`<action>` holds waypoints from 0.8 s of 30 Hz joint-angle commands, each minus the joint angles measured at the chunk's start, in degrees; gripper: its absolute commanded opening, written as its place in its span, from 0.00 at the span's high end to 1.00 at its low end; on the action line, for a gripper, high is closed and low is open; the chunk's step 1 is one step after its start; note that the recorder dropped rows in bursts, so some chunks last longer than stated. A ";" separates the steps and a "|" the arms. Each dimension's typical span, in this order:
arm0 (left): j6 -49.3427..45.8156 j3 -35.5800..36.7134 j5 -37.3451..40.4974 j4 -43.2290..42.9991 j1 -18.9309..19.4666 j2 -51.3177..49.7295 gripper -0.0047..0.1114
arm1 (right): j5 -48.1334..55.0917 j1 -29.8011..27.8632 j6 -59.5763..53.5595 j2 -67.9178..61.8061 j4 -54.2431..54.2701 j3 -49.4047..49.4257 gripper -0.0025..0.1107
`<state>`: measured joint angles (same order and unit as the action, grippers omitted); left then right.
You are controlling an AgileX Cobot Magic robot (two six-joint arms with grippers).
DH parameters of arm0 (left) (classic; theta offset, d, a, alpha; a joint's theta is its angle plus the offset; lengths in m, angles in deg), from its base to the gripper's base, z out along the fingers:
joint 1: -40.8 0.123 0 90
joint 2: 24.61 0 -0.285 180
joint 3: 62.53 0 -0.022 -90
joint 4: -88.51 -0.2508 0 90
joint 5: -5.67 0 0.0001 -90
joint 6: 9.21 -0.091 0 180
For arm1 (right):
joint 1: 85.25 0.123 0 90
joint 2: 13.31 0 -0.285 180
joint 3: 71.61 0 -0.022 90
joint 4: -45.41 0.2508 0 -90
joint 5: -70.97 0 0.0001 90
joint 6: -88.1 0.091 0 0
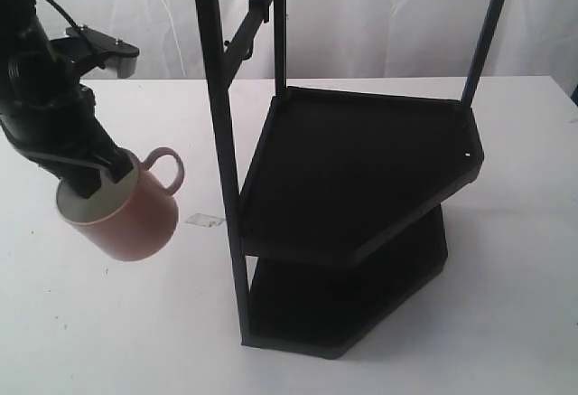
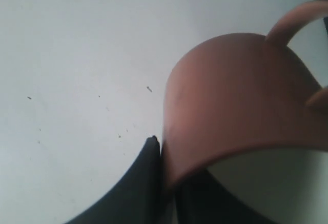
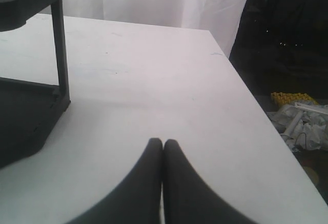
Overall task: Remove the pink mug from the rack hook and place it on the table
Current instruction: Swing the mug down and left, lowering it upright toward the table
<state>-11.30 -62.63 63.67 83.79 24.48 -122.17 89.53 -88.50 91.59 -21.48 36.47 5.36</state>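
Left tool [image 2: 166,175] astride pink mug [image 2: 236,96] rim

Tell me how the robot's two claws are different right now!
The left claw grips the pink mug by its rim, one finger inside and one outside; the right claw holds nothing. The left claw's fingers are parted by the mug wall; the right claw's fingers touch. Both have dark curved fingers over the white table.

The pink mug [image 1: 131,223] is showing smooth, satin ceramic; the rack [image 1: 361,169] is looking like matt black metal.
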 commanded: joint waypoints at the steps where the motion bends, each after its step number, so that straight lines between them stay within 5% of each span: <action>1: -2.85 -0.51 -3.91 0.37 -0.32 -0.66 0.96 | -0.46 2.44 0.14 0.38 0.06 0.25 0.98; 12: -4.16 -1.03 -5.49 0.37 -0.32 -6.79 0.96 | -0.46 3.88 0.14 0.38 0.06 0.25 0.98; 24: -4.28 -9.05 1.52 0.89 -0.32 -14.52 0.96 | -0.46 3.88 0.14 0.38 0.06 0.25 0.98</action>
<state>-15.46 -70.82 63.48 83.79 24.48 -135.97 89.53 -84.71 91.59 -21.48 36.47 5.36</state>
